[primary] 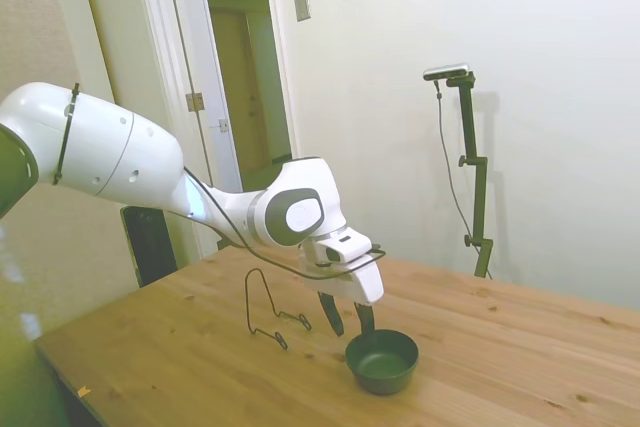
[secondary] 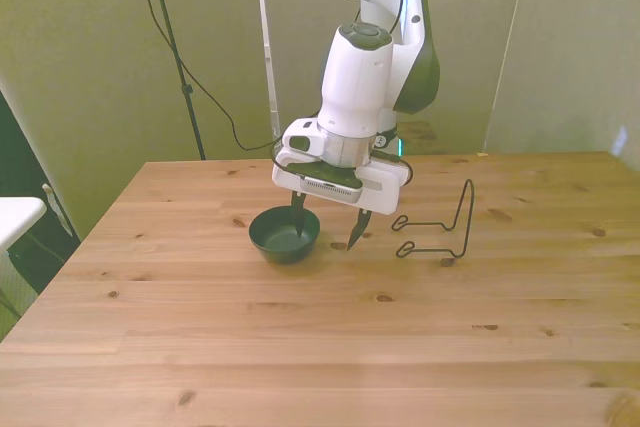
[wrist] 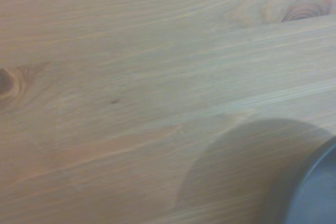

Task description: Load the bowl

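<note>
the gripper (secondary: 325, 230) is hanging wide open and empty over the bowl (secondary: 285, 235), one finger inside its rim and one outside toward the wire rack (secondary: 437, 228), apparently lining up a rim pinch, so closing squarely comes next.

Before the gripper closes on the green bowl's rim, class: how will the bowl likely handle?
The bowl looks like thin plastic, so probably light and stiff. Gripped at one wall by the open gripper, it may hang tilted. Its smooth matte surface might slip a little; its round shape could skid if nudged.
</note>
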You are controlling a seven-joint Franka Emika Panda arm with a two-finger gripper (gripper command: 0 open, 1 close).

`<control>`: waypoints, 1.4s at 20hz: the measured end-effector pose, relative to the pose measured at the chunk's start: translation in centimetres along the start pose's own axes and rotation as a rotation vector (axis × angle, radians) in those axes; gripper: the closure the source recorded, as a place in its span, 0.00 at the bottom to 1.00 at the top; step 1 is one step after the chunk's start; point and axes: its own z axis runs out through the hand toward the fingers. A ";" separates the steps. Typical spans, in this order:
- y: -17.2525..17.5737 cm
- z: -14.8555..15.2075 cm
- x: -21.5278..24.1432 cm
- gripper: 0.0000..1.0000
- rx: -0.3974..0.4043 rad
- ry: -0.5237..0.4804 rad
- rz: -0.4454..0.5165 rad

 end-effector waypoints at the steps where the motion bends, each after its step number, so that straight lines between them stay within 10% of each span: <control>1: 0.0 0.1 0.0 0.00 -0.003 0.001 0.000; 2: 0.0 0.3 0.0 0.00 -0.007 0.003 0.001; 3: -0.1 0.5 0.0 1.00 -0.011 0.004 0.001; 28: -0.6 1.7 -0.5 1.00 -0.036 0.005 -0.004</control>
